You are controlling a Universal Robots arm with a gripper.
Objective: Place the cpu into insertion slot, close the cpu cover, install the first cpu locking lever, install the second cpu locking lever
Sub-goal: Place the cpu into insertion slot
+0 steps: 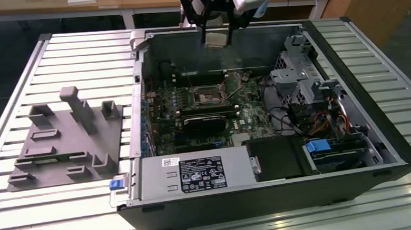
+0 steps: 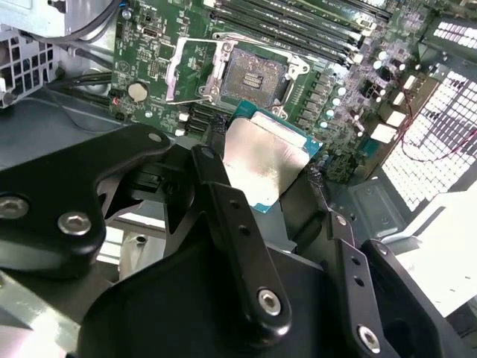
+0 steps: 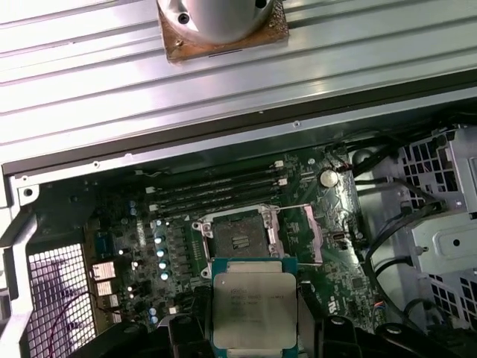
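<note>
The tool (image 1: 216, 38) is clamping the cpu (image 1: 216, 39) by two opposite edges, one black finger (image 2: 214, 165) pressing on each side. The chip is hanging in the air well above the insertion slot (image 1: 210, 96). In the exterior view it is sitting over the far wall of the open computer case (image 1: 196, 210), beyond the slot.

In both wrist views the cpu (image 3: 253, 309) is showing its pale silvery face to the cameras, turned away from the green board (image 3: 134, 239), with its thin green border (image 2: 277, 194) peeking out around the metal. It is close to square, so no long axis is standing out. Its sides are running roughly in line with the sides of the insertion slot (image 3: 240, 240).

The slot is lying uncovered, its dark centre (image 2: 253, 74) showing. The cpu cover (image 3: 305, 235) is swung off the slot, on the side toward the round coin battery (image 3: 328, 177).

The case is resting on a slatted metal tabletop (image 1: 82, 53).
</note>
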